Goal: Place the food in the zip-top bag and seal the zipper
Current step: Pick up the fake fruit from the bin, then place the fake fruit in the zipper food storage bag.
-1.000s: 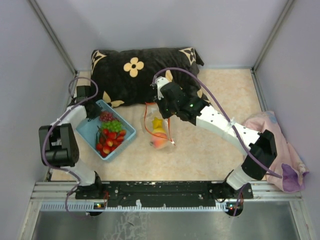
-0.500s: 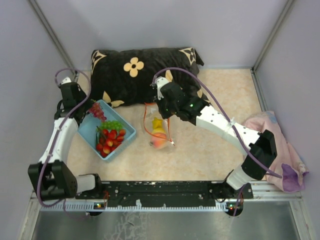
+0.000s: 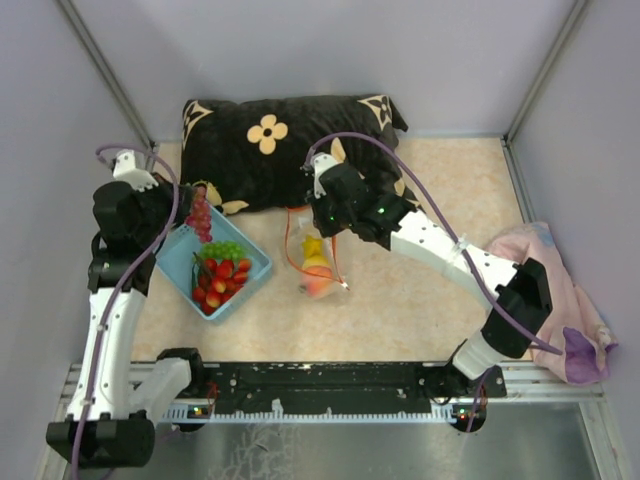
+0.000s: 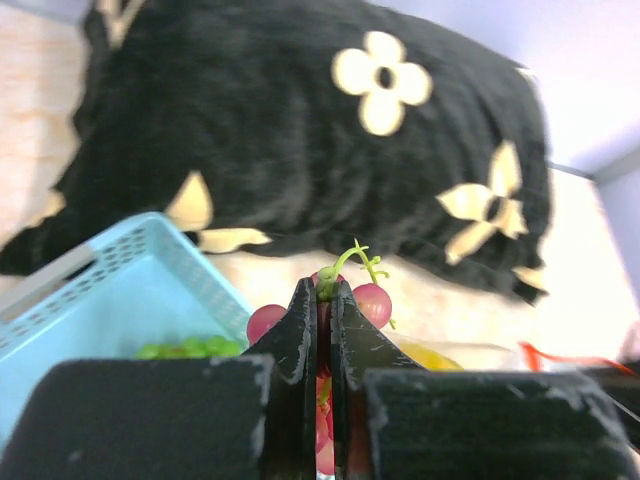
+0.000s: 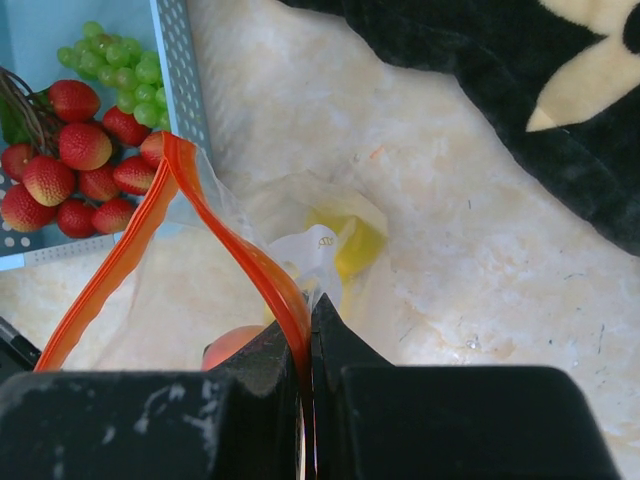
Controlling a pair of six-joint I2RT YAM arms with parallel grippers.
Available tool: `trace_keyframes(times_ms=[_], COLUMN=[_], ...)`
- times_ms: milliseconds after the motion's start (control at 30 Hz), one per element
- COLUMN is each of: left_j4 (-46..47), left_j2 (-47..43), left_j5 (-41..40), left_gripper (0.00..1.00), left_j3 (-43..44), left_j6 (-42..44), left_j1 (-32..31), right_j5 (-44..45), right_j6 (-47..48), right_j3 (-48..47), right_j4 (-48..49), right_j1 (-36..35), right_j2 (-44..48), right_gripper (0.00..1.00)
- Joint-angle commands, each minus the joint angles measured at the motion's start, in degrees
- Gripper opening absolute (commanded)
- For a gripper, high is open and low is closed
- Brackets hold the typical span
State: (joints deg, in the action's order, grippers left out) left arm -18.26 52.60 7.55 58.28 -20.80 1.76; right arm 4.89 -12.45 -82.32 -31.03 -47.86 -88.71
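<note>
Grapes, a dark red bunch [image 3: 201,216], hang from left gripper [image 3: 190,203], which is pinched tight on the green stem; in the left wrist view the fingers [image 4: 296,335] meet around the stem with berries showing either side. Bunch sits in the air over the far corner of light blue basket [image 3: 172,262], near black flowered pillow [image 3: 260,150].

Right gripper [image 3: 318,222] is closed on the zipper [image 5: 240,250] of the zip-top bag [image 3: 316,265]. It holds one side of the red-orange strip up, and the mouth gapes in a loop toward the basket.

Bag lies on table [image 3: 420,300], just right of the basket. Inside it: yellow fruit [image 5: 355,240] and orange peach [image 5: 235,345].

In the basket: strawberries [image 5: 70,165] and green grapes [image 5: 120,70].

Pink cloth [image 3: 570,290] is bunched at table's right edge.
</note>
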Motion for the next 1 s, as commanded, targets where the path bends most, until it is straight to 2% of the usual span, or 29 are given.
trace_keyframes(times_ms=[0, 300, 600, 967], left_j4=[4.45, 11.26, 26.75, 46.14], left_j2=[-5.17, -7.22, -6.74, -1.1], left_j5=[10.0, 17.35, 22.0, 26.33], left_gripper=[0.0, 0.0, 0.0, 0.0], left_j3=[-1.0, 0.02, -3.24, -8.26], left_j6=[-3.68, -8.38, -15.55, -10.96], left_j1=[-3.08, -11.94, -17.8, -27.85], right_j5=[-1.71, -1.84, -3.49, -4.01], right_j6=[-1.94, -2.38, -4.14, -4.69], right_j3=[-3.45, -4.33, -3.99, -4.91], right_j4=[3.86, 4.02, 5.21, 5.28], right_j1=[0.29, 0.31, 0.29, 0.28], right_j2=[-0.44, -0.94, -1.2, -1.89], right_gripper=[0.03, 0.03, 0.03, 0.03])
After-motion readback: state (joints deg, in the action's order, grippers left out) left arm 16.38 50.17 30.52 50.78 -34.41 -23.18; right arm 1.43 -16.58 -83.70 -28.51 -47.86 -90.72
